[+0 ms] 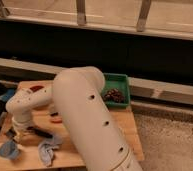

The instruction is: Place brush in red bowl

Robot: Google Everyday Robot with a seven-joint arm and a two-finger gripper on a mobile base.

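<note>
My gripper [13, 133] hangs from the white wrist at the left end of the wooden table [125, 125], low over the surface. A dark, thin, elongated thing that looks like the brush [39, 132] lies just right of the gripper, touching or very near it. I cannot tell whether it is held. A reddish rim that may be the red bowl [36, 88] shows at the table's back left, partly hidden behind my forearm.
My bulky white arm [85, 115] covers the table's middle. A green tray [121, 80] holding a dark lump stands at the back right. A blue cup [9, 149] and a blue cloth [47, 148] lie at the front left. An orange object [55, 119] sits beside the arm.
</note>
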